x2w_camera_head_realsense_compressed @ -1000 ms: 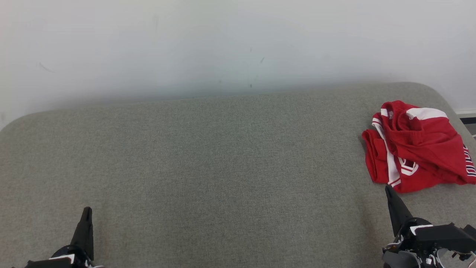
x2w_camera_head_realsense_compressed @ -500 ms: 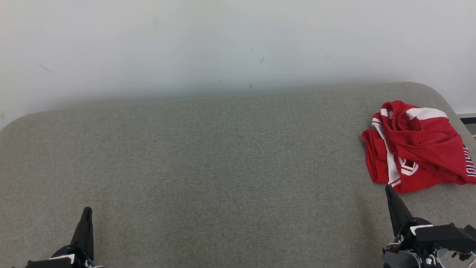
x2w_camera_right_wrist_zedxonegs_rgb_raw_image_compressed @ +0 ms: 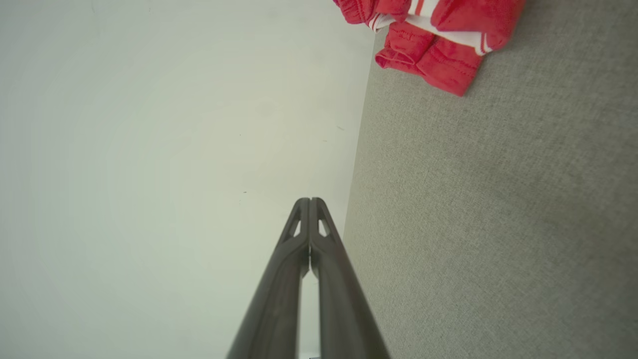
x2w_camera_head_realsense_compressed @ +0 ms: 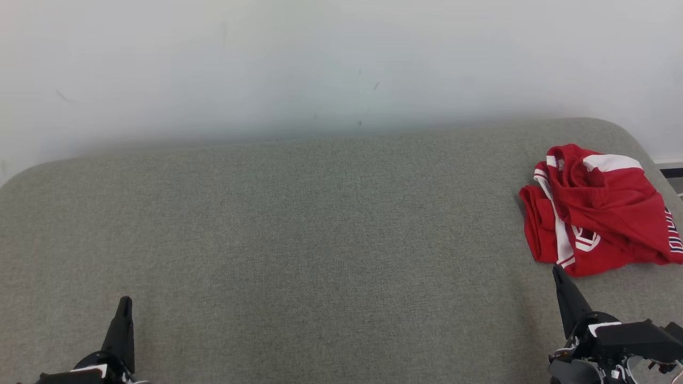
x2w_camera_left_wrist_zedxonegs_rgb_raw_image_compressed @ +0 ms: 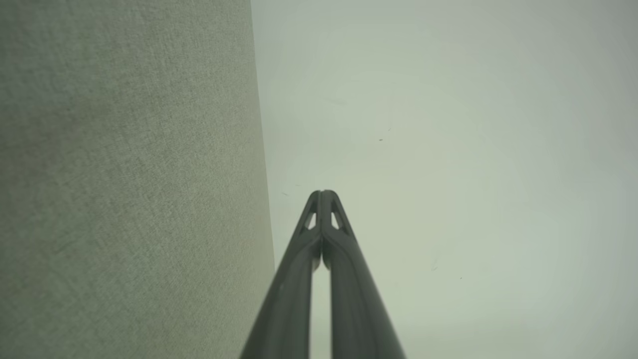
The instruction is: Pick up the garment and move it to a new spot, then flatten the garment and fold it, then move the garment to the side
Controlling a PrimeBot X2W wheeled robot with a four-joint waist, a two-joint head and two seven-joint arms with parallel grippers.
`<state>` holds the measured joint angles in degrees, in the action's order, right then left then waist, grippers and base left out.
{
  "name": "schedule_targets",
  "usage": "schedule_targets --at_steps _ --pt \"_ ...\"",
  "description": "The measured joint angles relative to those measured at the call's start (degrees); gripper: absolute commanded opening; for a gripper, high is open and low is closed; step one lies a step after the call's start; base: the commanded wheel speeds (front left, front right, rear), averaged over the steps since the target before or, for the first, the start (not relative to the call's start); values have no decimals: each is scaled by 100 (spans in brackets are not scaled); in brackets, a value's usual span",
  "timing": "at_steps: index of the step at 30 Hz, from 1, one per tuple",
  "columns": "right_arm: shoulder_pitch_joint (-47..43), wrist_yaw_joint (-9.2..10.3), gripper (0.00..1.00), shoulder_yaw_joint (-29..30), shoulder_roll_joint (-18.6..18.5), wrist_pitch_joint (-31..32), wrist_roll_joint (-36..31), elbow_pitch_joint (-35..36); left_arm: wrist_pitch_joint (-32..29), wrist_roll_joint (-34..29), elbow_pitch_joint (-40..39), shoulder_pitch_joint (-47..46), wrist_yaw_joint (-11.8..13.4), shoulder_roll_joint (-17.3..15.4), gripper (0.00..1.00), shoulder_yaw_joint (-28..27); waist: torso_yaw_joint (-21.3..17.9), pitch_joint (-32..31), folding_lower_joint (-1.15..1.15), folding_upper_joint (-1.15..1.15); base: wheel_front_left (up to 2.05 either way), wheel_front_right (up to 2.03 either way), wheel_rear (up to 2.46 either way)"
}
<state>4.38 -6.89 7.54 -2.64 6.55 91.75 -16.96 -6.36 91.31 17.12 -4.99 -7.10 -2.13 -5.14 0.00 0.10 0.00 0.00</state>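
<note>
Though a full second separates the head views, nothing in them has changed: cloth, arms and camera all sit exactly as they were.

Item: garment (x2w_camera_head_realsense_compressed: 597, 210). Red with white bands and a striped edge, bunched in loose overlapping layers at the far right end of the bench (x2w_camera_head_realsense_compressed: 320, 240), running out past the right border of the head view. The right wrist view shows its nearer corner (x2w_camera_right_wrist_zedxonegs_rgb_raw_image_compressed: 438, 55) lying flat on the cloth top. Nothing grips or touches it.

Item: left gripper (x2w_camera_head_realsense_compressed: 124, 305). Low at the near left, its fingers (x2w_camera_left_wrist_zedxonegs_rgb_raw_image_compressed: 299, 259) pressed together tip to tip, empty, well apart from the garment.

Item: right gripper (x2w_camera_head_realsense_compressed: 558, 273). Low at the near right, fingers (x2w_camera_right_wrist_zedxonegs_rgb_raw_image_compressed: 284, 269) likewise closed and empty, tip just short of the garment's near edge, not touching.

Reading for the task: the standstill settles little. A rumpled bundle at one end of the bench, with both arms parked, fits either a heap waiting to be lifted or a roughly folded piece already set aside.

Item: bench. Grey woven fabric top, rounded far corners, wide bare middle.

Item: wall (x2w_camera_head_realsense_compressed: 320, 64). Plain pale, a few faint scuffs, close behind the bench.
</note>
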Motion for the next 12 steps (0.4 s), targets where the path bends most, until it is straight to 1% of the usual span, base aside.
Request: schedule_targets --at_steps 12 --pt "0 0 0 0 0 0 0 0 0 0 0 0 1 1 0 0 0 0 0 0 0 0 0"
